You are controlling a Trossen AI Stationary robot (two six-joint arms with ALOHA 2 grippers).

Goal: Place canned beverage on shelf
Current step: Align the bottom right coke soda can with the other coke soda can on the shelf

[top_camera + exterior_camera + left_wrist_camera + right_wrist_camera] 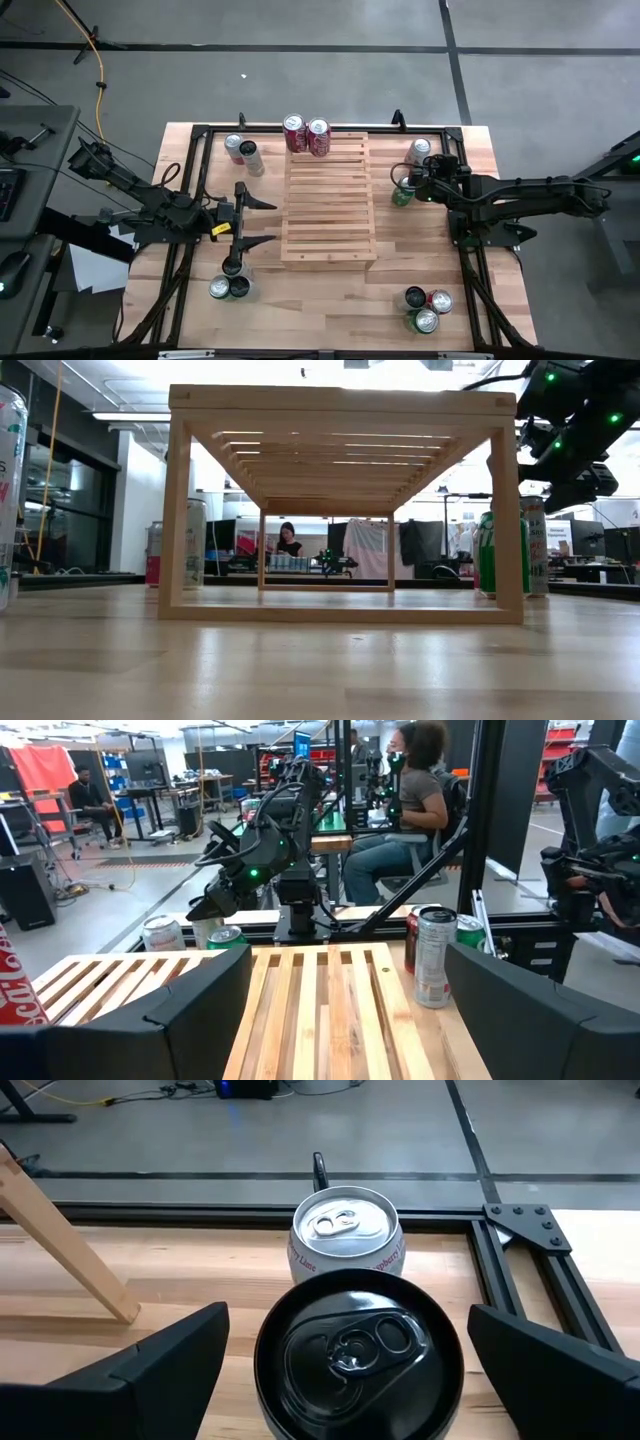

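Note:
The shelf (330, 205), a light-wood slatted rack, stands mid-table on its legs (175, 520). Two red cans (306, 135) stand on its far end. A green can and one with a dark top (358, 1355) stand on the table right of the shelf (487, 555), with a white can (347, 1230) just beyond them. My right gripper (345, 1320) is open and hovers over the dark-topped can (402, 196), one finger on either side, touching nothing. My left gripper (262, 221) is open and empty at the shelf's left side, facing across the slats (330, 1000).
Two cans (242, 152) stand at the far left. Three cans (229, 288) stand at the near left by my left arm. Three cans (427, 305) stand at the near right. A black frame (470, 250) runs around the tabletop. People sit beyond the table (415, 790).

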